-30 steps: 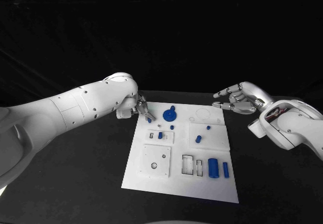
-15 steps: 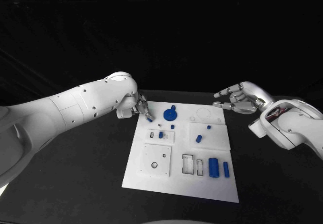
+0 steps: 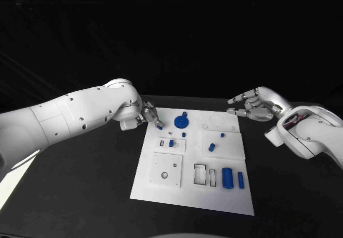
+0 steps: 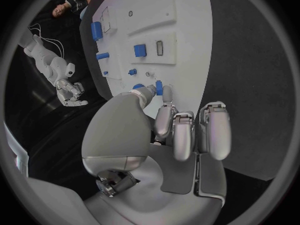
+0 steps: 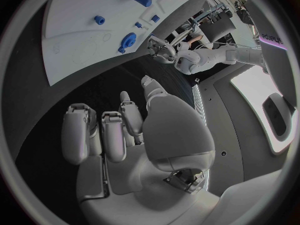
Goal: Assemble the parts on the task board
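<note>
The white task board [image 3: 171, 193] lies in the middle of the black table. My left hand [image 3: 148, 116] hovers at the board's far left corner and pinches a small blue part [image 3: 158, 127] between thumb and a finger; the left wrist view shows that part [image 4: 159, 88] at the fingertips just over the board [image 4: 181, 30]. A round blue part [image 3: 181, 120] sits close by on the board. My right hand [image 3: 254, 106] hangs beyond the board's far right corner, fingers loosely spread and holding nothing. In the right wrist view the right hand [image 5: 125, 130] is over bare table.
Other blue parts rest on the board: a small peg [image 3: 211, 147], a piece in a slot [image 3: 171, 143], a thick cylinder [image 3: 226, 178] and a thin bar [image 3: 240, 180] near the front right. Black table surrounds the board on all sides.
My left forearm has shifted and turned a little, while the hand stays at the board's far left corner with the blue part. The right arm has not moved.
</note>
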`<act>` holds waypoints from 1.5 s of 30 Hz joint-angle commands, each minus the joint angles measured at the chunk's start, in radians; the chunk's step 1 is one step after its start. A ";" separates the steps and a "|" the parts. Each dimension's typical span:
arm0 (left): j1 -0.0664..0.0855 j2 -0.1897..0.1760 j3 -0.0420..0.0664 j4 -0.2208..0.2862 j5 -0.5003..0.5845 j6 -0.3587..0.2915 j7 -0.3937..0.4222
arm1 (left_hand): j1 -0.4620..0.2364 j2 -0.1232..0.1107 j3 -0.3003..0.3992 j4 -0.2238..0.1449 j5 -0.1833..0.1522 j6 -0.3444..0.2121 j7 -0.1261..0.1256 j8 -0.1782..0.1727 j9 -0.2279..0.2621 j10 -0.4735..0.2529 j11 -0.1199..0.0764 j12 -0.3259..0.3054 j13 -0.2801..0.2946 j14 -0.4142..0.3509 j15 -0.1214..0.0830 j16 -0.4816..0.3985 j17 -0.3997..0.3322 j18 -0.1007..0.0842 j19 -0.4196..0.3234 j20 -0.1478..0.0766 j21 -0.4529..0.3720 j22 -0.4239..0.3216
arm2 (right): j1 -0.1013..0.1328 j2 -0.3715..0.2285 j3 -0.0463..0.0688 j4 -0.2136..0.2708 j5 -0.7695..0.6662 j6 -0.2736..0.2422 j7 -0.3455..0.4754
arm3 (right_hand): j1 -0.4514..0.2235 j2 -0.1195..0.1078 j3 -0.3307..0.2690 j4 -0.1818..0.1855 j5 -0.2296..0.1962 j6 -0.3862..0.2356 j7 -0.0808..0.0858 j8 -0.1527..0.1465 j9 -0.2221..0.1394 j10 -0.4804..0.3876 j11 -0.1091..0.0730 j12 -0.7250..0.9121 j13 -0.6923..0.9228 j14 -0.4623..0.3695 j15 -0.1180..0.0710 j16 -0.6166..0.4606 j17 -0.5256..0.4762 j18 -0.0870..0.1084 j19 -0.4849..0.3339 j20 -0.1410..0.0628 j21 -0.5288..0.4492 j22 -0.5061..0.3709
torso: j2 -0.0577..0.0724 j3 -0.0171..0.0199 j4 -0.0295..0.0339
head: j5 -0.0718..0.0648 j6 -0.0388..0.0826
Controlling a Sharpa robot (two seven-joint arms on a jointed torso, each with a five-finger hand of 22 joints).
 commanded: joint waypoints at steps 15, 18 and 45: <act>-0.070 -0.123 -0.005 0.243 -0.117 -0.285 -0.001 | -0.026 -0.013 0.152 -0.136 -0.001 0.010 -0.010 0.013 0.003 0.020 -0.004 0.014 0.013 0.105 -0.001 0.003 0.264 -0.020 0.063 0.001 0.025 0.147 | -0.003 0.002 0.000 -0.001 0.002 0.016 0.008 | -0.006 0.001 -0.007 0.001 0.006 0.002 -0.001 0.000 0.001 -0.010 -0.001 -0.004 0.033 0.077 0.004 -0.007 0.153 0.011 -0.006 0.002 -0.006 -0.002 | -0.006 0.0032 0.0103 | -0.003 -0.006; -0.076 -0.127 -0.005 0.259 -0.142 -0.284 -0.008 | -0.029 -0.014 0.153 -0.136 -0.002 0.011 -0.011 0.015 0.003 0.021 -0.004 0.015 0.013 0.105 -0.002 0.003 0.264 -0.021 0.065 0.000 0.027 0.150 | -0.004 0.002 0.000 -0.001 0.003 0.017 0.008 | -0.006 0.001 -0.007 0.001 0.006 0.002 -0.001 0.000 0.001 -0.010 -0.001 -0.004 0.033 0.077 0.004 -0.007 0.153 0.011 -0.006 0.002 -0.006 -0.002 | -0.006 0.0028 0.0111 | -0.004 -0.007; -0.096 -0.106 -0.017 0.269 -0.209 -0.146 -0.036 | -0.038 -0.017 0.158 -0.137 -0.019 0.010 -0.013 0.019 0.003 0.020 -0.006 0.013 0.010 0.105 -0.004 0.003 0.264 -0.022 0.066 -0.002 0.030 0.154 | -0.006 0.003 0.000 0.001 0.005 0.019 0.010 | -0.006 0.001 -0.007 0.001 0.006 0.002 -0.001 0.000 0.001 -0.010 -0.001 -0.004 0.033 0.077 0.004 -0.007 0.153 0.011 -0.006 0.002 -0.006 -0.002 | -0.005 0.0036 0.0106 | -0.002 -0.019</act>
